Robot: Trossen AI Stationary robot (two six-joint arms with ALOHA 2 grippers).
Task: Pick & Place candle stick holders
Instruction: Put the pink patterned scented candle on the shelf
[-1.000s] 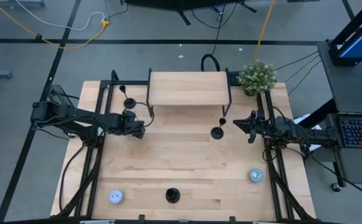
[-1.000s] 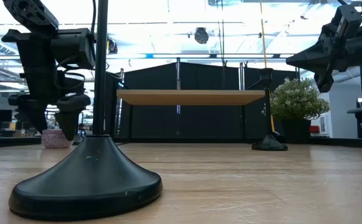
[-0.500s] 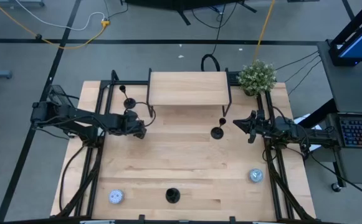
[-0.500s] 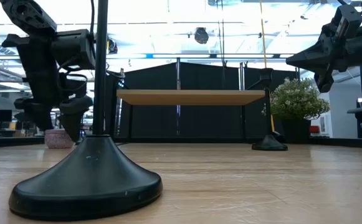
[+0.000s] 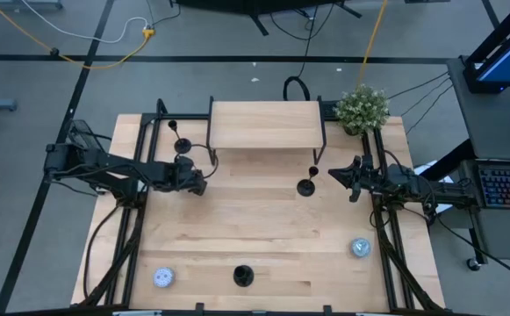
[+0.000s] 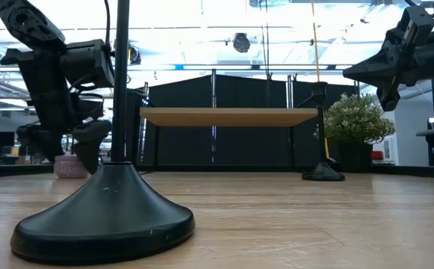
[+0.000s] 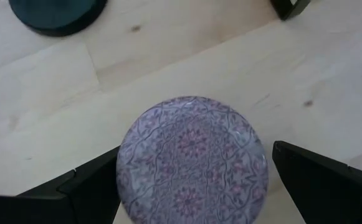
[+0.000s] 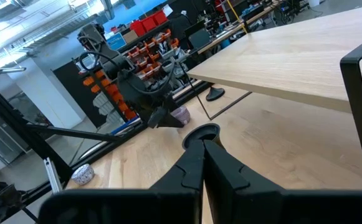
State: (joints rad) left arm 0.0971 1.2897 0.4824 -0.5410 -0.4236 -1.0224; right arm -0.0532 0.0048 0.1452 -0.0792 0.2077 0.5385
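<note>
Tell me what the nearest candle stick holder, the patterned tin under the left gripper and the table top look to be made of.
Candle stick holder: probably metal, matte black coat; its domed base shows a soft, even sheen.
Patterned tin: likely printed metal, lilac floral lid; material uncertain.
Table top: pale wood planks, grain and seams visible.
The open left gripper flanks the tin.

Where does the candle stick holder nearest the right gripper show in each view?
High view: candle stick holder before the shelf's right leg, just left of the right gripper.
Low view: right of centre, base on the table below the shelf's right end.
Right wrist view: round cup top just past the shut fingertips.
Left wrist view: cannot tell; a dark base at the edge may be another holder.
Shared landmark: the wooden shelf.
</note>
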